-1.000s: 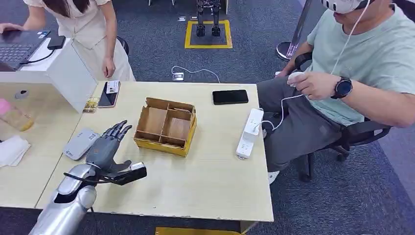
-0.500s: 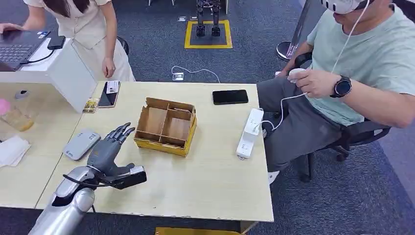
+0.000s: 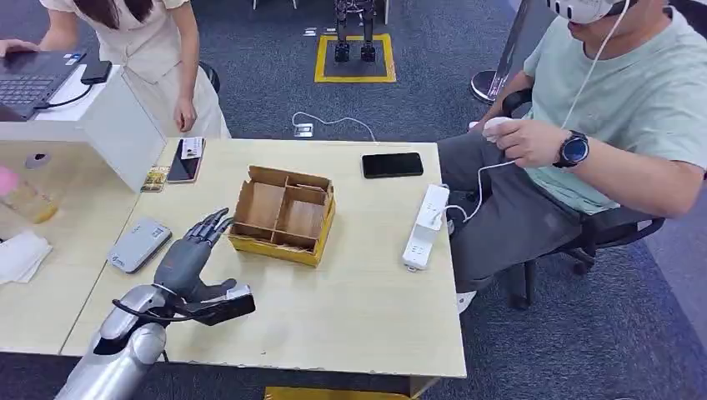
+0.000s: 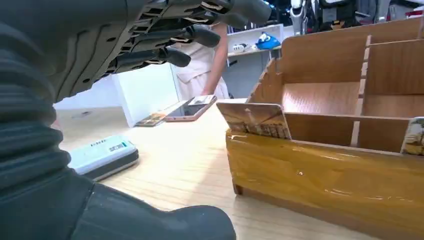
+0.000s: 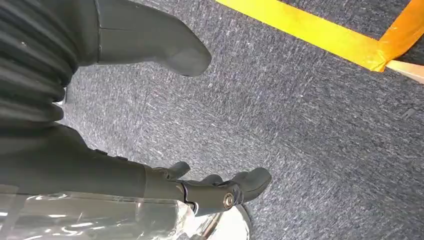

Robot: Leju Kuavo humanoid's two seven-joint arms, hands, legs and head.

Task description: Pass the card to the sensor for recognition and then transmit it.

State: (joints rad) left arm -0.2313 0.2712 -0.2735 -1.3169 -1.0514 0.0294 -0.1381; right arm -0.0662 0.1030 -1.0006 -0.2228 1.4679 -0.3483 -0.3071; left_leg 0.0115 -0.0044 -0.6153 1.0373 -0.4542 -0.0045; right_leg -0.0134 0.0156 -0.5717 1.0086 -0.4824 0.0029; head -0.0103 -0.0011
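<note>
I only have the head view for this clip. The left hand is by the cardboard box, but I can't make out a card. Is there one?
Observer: Yes. The left wrist view shows a card standing in the box, its top edge above the front wall, at the corner nearest the left hand.
Operator: Do the fingers touch it?
Observer: No. The fingers are stretched out above the card and short of it, holding nothing.
Operator: And the right hand?
Observer: The right wrist view shows the right hand hanging over grey carpet, holding nothing.
</note>
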